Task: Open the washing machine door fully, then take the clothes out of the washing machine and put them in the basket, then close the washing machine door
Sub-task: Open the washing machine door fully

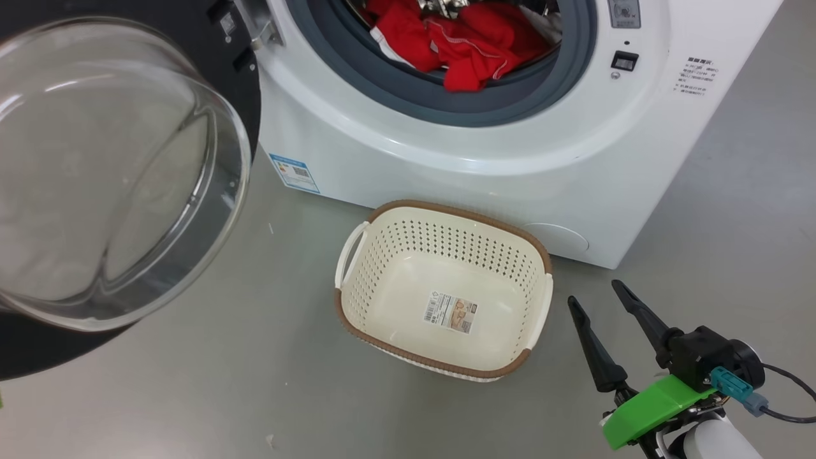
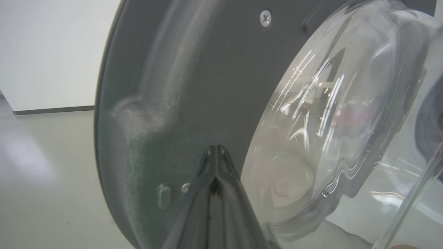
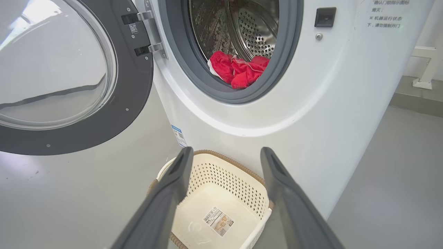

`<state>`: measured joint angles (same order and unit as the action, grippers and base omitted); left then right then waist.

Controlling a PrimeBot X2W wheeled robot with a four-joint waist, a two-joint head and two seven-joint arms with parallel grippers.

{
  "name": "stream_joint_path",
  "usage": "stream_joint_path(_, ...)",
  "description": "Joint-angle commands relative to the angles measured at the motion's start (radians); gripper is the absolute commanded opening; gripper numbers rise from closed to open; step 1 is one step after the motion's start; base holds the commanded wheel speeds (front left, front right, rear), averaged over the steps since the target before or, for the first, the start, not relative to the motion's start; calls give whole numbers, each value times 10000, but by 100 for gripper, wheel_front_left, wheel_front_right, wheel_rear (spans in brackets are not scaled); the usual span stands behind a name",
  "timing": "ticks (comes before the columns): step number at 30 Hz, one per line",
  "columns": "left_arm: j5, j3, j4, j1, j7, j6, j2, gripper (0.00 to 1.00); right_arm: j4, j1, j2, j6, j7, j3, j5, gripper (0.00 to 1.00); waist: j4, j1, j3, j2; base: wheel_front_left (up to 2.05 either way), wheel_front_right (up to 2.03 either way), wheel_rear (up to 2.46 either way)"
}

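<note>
Nearest in the head view, the right gripper hangs well above the grey floor, just right of the basket, its two dark fingers spread wide with nothing between them. In its own wrist view the right gripper frames the basket between those parted fingers.

The left gripper has its fingertips pressed together with nothing between them, right up against the dark inner face of the washing machine door; whether they touch it cannot be told.

The basket is cream-white and perforated, with a brown woven-look rim and a label sticker on its bare bottom. It stands on the floor directly before the washing machine, close to its front.

The washing machine door is swung wide to the left on its hinge, its clear glass bowl bulging toward the camera inside the wide black rim.

Farther back, the white machine shows a small blue label low on its front and a grey gasket round the opening. The clothes, bright red with white trim, lie heaped at the bottom of the perforated steel drum, one fold resting on the gasket's lower lip.
</note>
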<state>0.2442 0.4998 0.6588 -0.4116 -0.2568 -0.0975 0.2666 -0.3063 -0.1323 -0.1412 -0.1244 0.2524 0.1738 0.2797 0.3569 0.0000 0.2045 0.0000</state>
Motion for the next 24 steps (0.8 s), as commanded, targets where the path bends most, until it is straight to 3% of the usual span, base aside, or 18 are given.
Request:
stream_joint_path(1,-99,420,-135,-277,-49,-1,710,0,245,-308,-41,-63,93,211,-78,100,-56,0,80,0,0,0,0)
stream_joint_path(15,-448,1220,1332,-1351,-49,-261,1539,0,244,-675,-133,-63,93,315,-203,100,-259,0,600,0,0,0,0)
stream_joint_path(24,-544,1339,1507,-1457,-49,-325,1500,0,163,-661,-116,-63,93,285,-187,100,-256,0,465,0,0,0,0)
